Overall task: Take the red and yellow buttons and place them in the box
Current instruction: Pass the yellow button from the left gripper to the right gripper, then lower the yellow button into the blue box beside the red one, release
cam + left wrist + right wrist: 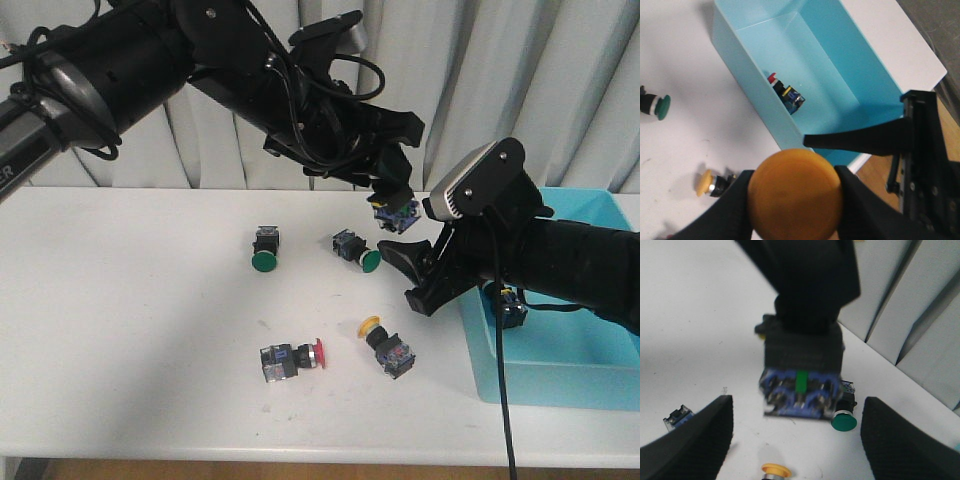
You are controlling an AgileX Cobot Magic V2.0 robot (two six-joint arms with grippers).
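Buttons lie scattered on the white table, and one yellow button hangs in the air, pinched between the fingers of the left gripper. Its long axis runs roughly up and down: the terminal end points down toward the table, the cap up toward the wrist. It hangs above the table just short of the blue box. The right gripper stands wide open and holds nothing, directly below the held button and beside the box's near wall. Inside the box lies a red button against that wall. On the table, a second yellow button lies tilted, cap toward the back left; a second red button lies on its side, cap pointing right. Two green buttons sit farther back.
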